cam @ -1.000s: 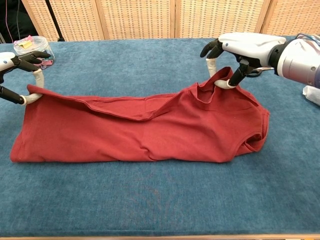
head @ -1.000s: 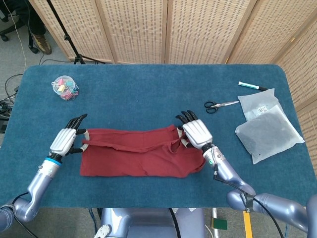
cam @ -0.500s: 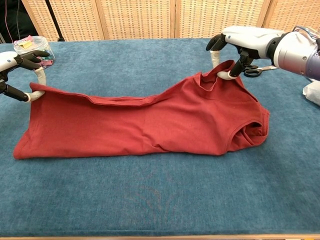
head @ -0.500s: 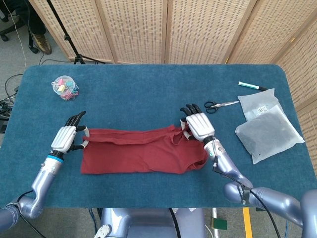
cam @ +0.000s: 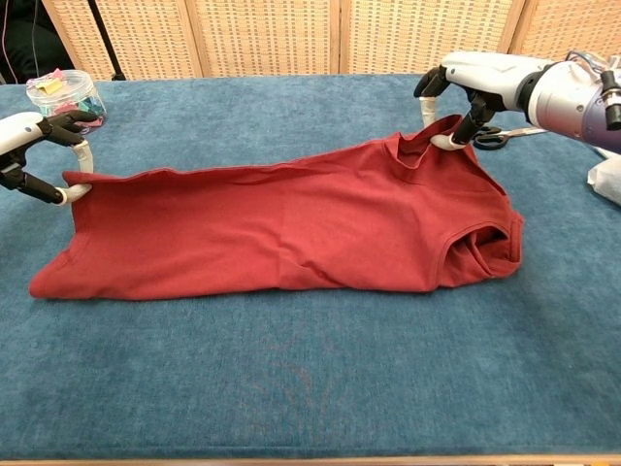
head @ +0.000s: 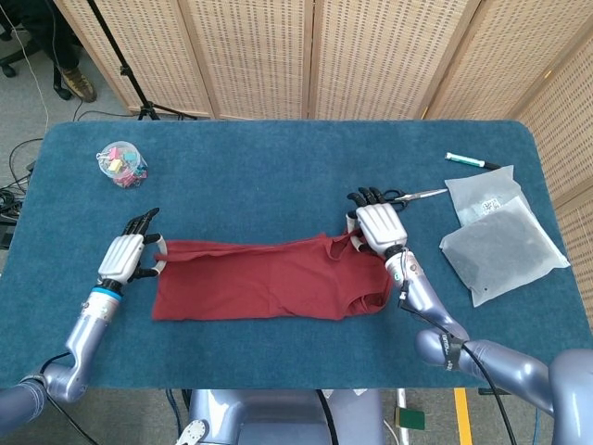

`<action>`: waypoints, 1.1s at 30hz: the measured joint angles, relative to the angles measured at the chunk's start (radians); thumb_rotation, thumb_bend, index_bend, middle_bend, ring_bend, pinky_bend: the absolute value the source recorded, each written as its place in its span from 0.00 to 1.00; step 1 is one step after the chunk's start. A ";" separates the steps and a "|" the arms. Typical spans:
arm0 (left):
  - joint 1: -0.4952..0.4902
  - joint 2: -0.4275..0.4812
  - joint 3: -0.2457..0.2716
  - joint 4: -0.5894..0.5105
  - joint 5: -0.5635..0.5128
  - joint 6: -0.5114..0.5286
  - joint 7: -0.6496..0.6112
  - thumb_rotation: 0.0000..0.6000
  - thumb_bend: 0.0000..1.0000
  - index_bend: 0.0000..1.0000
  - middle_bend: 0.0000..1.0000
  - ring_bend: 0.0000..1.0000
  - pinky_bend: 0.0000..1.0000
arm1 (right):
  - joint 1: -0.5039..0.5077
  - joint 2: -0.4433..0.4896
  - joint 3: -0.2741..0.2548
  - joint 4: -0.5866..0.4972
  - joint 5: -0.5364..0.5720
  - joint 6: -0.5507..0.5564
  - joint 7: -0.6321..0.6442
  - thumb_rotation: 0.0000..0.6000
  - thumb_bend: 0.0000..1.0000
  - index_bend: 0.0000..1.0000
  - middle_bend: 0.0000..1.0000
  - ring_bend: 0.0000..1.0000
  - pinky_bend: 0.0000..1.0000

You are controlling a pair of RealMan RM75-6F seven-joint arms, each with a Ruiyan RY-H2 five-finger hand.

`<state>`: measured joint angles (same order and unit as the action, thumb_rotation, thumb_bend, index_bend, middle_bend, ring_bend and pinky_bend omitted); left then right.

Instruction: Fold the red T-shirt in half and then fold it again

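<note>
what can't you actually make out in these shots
- Contents of the small clear container: too small in the head view, partly cut off in the chest view.
- Print on the plastic bags: too small in the head view; nearly out of frame in the chest view.
- Underside of the red T-shirt: hidden by its own top layer.
- Right hand fingertips: covered by the hand's back in the head view.

red T-shirt [cam: 291, 228], folded lengthwise, on table
</note>
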<state>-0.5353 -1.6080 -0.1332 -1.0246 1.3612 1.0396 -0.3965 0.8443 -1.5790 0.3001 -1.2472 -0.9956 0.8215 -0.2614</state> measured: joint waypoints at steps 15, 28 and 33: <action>-0.006 -0.052 -0.023 0.054 -0.041 -0.004 0.093 1.00 0.53 0.22 0.00 0.00 0.00 | 0.032 -0.048 -0.006 0.098 0.003 -0.026 0.038 1.00 0.52 0.64 0.16 0.00 0.04; 0.005 -0.038 -0.041 0.002 -0.060 0.011 0.120 1.00 0.40 0.00 0.00 0.00 0.00 | 0.044 -0.067 -0.011 0.127 0.027 -0.013 -0.002 1.00 0.29 0.26 0.06 0.00 0.04; 0.010 -0.024 -0.045 -0.025 -0.052 0.030 0.113 1.00 0.40 0.00 0.00 0.00 0.00 | 0.048 -0.073 -0.012 0.132 0.087 -0.008 -0.067 1.00 0.00 0.00 0.00 0.00 0.04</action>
<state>-0.5252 -1.6318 -0.1778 -1.0500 1.3096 1.0693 -0.2838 0.8925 -1.6522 0.2880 -1.1147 -0.9086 0.8133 -0.3286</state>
